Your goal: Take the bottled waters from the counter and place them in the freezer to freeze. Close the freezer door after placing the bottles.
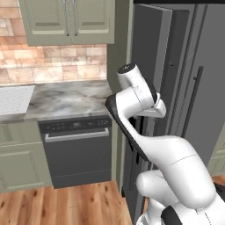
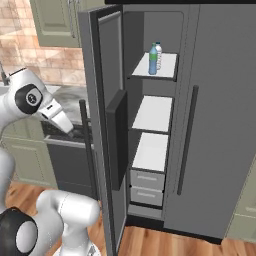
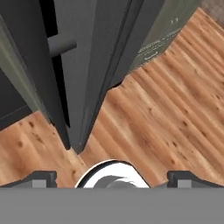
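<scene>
small plastic water bottles on top freezer shelf (image 2: pixel 155 59): 2
white freezer shelves (image 2: pixel 152 113): 3
grey freezer drawers (image 2: pixel 147 178): 2

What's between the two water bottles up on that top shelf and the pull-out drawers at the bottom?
In the right base view, two bare white shelves sit between the bottles and the drawers.

**A rendered home kitchen**

Sage-green cabinets (image 1: pixel 66 19) hang above a brick-tile backsplash (image 1: pixel 52 63) and a marbled counter (image 1: pixel 66 100). A black dishwasher (image 1: pixel 77 151) stands beside a tall grey refrigerator (image 2: pixel 220 125) on a wood-plank floor (image 3: pixel 166 109).
</scene>
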